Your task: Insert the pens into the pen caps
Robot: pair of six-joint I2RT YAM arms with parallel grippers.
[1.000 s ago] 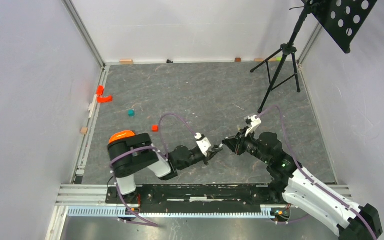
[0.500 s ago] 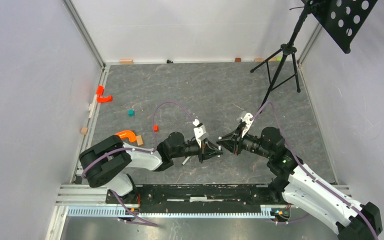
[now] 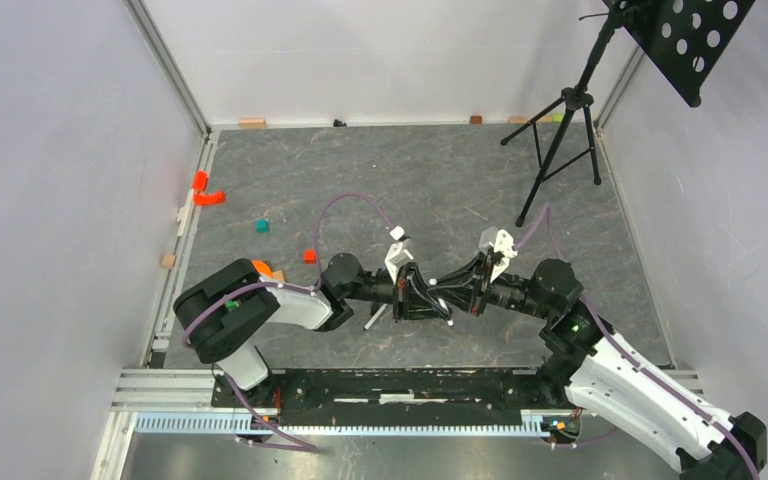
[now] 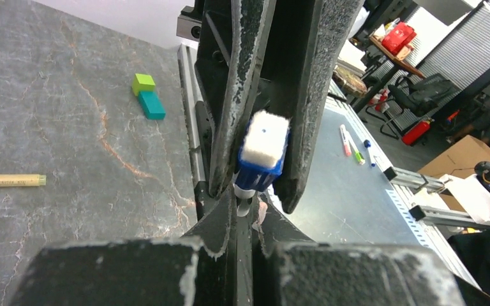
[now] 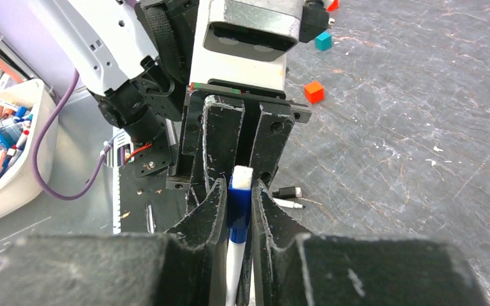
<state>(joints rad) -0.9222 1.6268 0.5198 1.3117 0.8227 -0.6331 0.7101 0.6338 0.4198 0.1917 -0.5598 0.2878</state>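
Drawn together from apart to tip against tip above the bench (image 3: 410,180), with the right hand (image 5: 240,191) grasping the blue pen cap (image 4: 260,171) and a white pen (image 5: 231,264) running down from it, the left hand (image 4: 245,220) clenched just below the cap, seemingly seating the two.

two white pens (image 5: 233,268) (image 3: 373,320), one olive pen (image 4: 6,180), one blue cap (image 5: 239,210), one black cap (image 5: 286,191), one tripod stand (image 3: 563,125).

Grey marbled table (image 3: 410,180) bears a teal cube (image 3: 262,226), red cube (image 3: 309,256), white pen (image 3: 374,319).
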